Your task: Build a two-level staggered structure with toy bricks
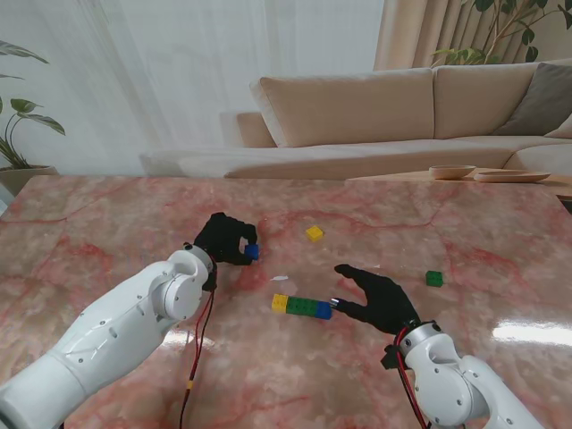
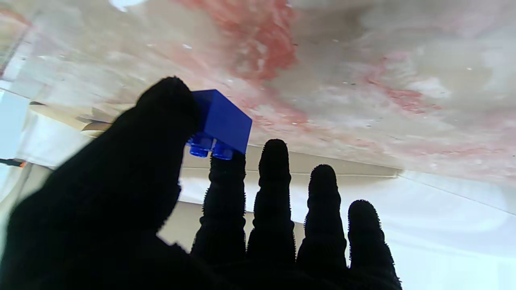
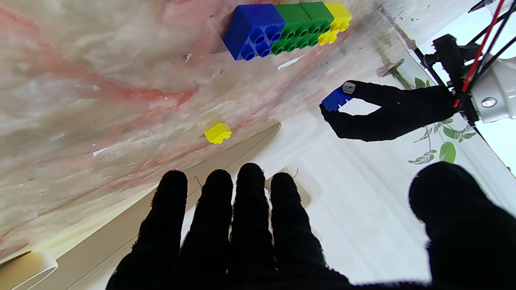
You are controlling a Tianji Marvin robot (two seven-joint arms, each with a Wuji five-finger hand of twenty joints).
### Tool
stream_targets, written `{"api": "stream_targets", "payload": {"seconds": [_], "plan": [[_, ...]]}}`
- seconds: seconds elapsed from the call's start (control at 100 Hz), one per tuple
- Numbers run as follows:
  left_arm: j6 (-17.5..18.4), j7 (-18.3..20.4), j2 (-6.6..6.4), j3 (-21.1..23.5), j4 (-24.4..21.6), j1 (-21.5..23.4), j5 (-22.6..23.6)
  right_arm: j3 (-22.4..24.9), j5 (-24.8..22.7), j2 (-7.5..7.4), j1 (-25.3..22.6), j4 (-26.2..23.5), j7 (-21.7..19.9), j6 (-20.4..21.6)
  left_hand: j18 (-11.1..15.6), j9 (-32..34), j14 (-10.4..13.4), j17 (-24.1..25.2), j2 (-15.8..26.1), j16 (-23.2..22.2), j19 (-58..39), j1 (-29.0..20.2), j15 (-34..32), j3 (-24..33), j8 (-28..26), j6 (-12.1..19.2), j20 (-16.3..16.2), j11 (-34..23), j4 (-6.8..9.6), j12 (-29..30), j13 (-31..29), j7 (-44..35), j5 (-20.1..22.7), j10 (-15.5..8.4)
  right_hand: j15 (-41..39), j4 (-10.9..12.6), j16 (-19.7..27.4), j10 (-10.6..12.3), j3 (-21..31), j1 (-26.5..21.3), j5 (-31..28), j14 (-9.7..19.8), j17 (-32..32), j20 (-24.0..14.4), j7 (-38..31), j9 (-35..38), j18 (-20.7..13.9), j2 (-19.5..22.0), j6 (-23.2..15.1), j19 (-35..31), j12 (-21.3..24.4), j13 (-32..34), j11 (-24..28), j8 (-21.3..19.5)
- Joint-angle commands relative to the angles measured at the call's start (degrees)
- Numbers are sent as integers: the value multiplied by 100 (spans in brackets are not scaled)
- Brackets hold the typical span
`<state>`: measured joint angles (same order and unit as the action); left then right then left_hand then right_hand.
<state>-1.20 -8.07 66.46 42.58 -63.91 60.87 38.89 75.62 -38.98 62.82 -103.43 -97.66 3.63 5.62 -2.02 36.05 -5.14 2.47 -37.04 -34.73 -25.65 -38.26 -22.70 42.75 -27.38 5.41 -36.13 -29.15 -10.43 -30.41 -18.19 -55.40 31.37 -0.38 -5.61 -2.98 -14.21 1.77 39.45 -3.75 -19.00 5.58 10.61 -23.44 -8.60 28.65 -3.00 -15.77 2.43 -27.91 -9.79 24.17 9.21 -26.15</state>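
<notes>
Left hand [image 1: 225, 239]: we pinch the blue brick [image 1: 252, 252], carrying it for the upper level.
Right hand [image 1: 380, 298]: fingers spread, empty, beside the base row [image 1: 301, 306].

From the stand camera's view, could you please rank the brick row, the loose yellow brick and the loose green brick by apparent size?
1. brick row, clearly largest.
2. loose yellow brick and loose green brick: they look alike, so I won't rank them.
</notes>
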Motion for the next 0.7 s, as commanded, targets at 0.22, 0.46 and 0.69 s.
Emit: {"api": "stream_targets", "payload": {"seconds": [0.22, 0.46, 0.69], "plan": [[55, 319, -107, 128, -772, 507, 41, 19, 9, 17, -98, -36, -44, -21, -103, 188, -63, 44, 161, 89, -158, -61, 269, 421, -195, 553, 188, 178, 4, -55, -184, -268, 533, -99, -6, 87, 35, 87, 45, -55, -126, 1, -2, 67, -50, 24, -85, -39, -115, -98, -81, 12, 30, 85], [295, 386, -160, 20, -1014, 614, 195, 71, 23, 16, -188, -165, -76, -41, -107, 194, -55, 49, 111, 86, -167, -43, 322, 401, -248, 535, 231, 239, 1, -69, -205, -162, 532, -97, -8, 85, 34, 96, 43, -58, -135, -2, 0, 66, -55, 35, -87, -38, -113, -99, -85, 15, 35, 84], [396, 465, -150, -207, -1104, 565, 158, 114, 37, 23, -253, -235, -65, -65, -96, 150, -51, 63, 95, 85, -118, -2, 370, 342, -281, 505, 282, 288, -8, -74, -172, -60, 498, -99, -9, 85, 32, 95, 46, -63, -125, -10, -1, 64, -51, 30, -84, -43, -102, -99, -88, 16, 33, 87]]}}
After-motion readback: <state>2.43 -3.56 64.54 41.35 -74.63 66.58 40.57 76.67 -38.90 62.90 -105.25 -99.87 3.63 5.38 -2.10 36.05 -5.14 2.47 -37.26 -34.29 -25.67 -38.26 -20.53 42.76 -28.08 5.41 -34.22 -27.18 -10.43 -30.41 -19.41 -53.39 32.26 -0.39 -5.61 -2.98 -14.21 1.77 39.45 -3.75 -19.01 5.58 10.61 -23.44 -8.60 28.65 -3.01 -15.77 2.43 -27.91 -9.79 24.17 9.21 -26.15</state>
